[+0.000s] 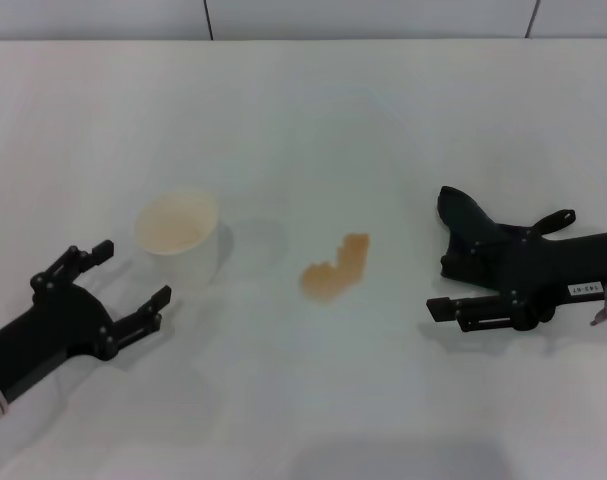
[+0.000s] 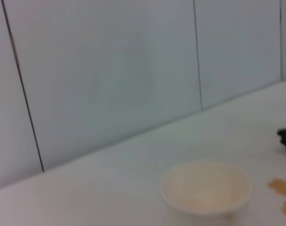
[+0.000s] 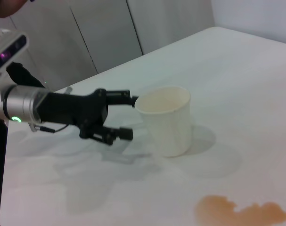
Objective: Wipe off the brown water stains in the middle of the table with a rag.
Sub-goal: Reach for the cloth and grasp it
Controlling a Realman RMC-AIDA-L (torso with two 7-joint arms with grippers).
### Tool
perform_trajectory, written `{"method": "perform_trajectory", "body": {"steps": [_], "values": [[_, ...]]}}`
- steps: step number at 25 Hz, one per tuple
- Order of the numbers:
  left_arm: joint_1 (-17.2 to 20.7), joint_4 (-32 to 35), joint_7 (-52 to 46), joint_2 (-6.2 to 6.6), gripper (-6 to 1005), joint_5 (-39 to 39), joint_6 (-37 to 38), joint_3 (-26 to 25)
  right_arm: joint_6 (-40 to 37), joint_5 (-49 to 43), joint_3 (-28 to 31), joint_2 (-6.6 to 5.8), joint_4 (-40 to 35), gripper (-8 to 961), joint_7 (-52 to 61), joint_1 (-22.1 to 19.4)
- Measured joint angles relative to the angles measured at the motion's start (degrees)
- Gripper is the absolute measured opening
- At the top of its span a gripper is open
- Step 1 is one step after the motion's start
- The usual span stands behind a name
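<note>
Just stains (image 1: 337, 268) left of right pincer (image 1: 449, 278)

Brown water stains (image 1: 336, 270) — lobed orange-brown blotch mid table (image 1: 303, 120); rag (image 1: 466, 214) — black, well right.

Cup (image 1: 179, 234) (upright) stands just left of the stains (image 1: 337, 269).

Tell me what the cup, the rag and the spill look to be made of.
The cup looks like thin white paper, matte, with a rolled rim and a faint tan tint inside. The rag appears to be soft black cloth, matte, drawn to a pointed corner at the right gripper. The brown water stains are see-through orange-brown liquid, lobed, lying flat on the smooth white table.
</note>
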Motion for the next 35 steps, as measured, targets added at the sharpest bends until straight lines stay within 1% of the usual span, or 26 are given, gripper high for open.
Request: {"method": "perform_trajectory", "body": {"steps": [3,5,8,11,15,17,20,22,23,25,27,29,31,35], "values": [[0.44,2.2,-1.6,0.32,886,-0.37,1.72,-0.76,0.02,0.13,-0.06,0.03,0.0,634,0.11,-0.09],[1.02,3.93,-2.81,0.46,886,-0.06,4.21,-2.71,0.21,0.41,-0.36,0.07,-0.04,634,0.6,0.07],[1.43,5.91,-4.83,0.53,886,1.02,9.21,-7.76,0.31,1.41,-0.29,0.09,-0.2,634,0.95,0.2],[0.96,8.13,-9.8,0.72,886,3.48,13.75,-13.92,0.31,2.36,-0.07,0.09,-0.93,634,1.6,0.22],[-1.48,12.57,-18.36,1.05,886,8.8,17.78,-21.77,0.25,2.67,0.01,0.09,-4.12,634,5.05,0.25],[-3.48,15.38,-23.79,1.65,886,12.71,19.14,-24.67,0.2,2.69,0.02,0.09,-5.64,634,6.74,0.28],[-7.46,18.79,-31.98,3.37,886,18.77,21.27,-28.27,0.18,2.74,0.02,0.09,-7.98,634,9.69,0.27],[-10.63,19.87,-36.3,5.22,886,22.31,24.34,-30.92,0.2,2.93,0.02,0.09,-8.52,634,10.36,0.27],[-11.33,19.96,-37.06,5.69,886,23.03,25.08,-31.39,0.23,3.11,0.02,0.09,-8.91,634,10.94,0.26],[-14.33,20.12,-39.73,7.71,886,26.27,27.39,-33.29,0.3,3.39,0.04,0.09,-9.4,634,11.85,0.25],[-16.34,20.67,-41.94,9.0,887,29.28,28.14,-34.34,0.53,3.41,0.14,0.09,-9.69,634,12.62,0.27],[-18.35,21.69,-43.74,10.01,887,32.85,28.51,-34.91,0.96,3.42,0.19,0.09,-9.85,634,13.04,0.32],[-20.24,22.31,-45.07,10.61,887,36.55,28.8,-35.01,1.59,3.63,0.17,0.09,-9.92,634,13.25,0.36],[-24.6,22.25,-46.82,11.35,887,43.89,29.77,-34.89,2.59,4.03,0.1,0.09,-9.9,634,13.6,0.83]]}}
